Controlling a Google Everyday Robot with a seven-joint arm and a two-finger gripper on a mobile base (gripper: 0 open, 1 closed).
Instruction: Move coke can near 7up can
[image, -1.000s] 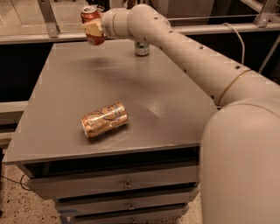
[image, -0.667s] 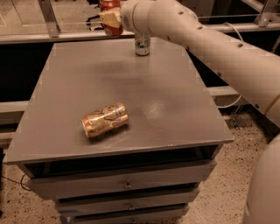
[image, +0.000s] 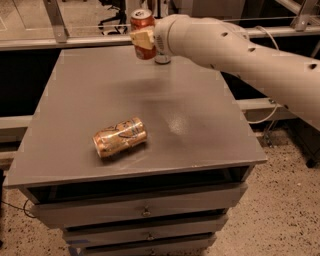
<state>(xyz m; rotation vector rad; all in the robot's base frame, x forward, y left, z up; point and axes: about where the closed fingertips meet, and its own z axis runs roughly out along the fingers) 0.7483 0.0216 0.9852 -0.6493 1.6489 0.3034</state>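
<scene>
Held upright in the air over the far edge of the surface: coke can, clamped mid-body by the pincer. Just beside it, mostly hidden: 7up can. Probably light, slick, easily dented; best gripped mid-wall.

Seemingly upright coke can in end effector

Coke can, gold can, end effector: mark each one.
coke can (image: 142, 22), camera view, red upper side.
gold can (image: 120, 136), camera view, middle of its side.
end effector (image: 142, 39), camera view, between fingertips, holding coke can above table's (image: 200, 140) far edge.
</scene>
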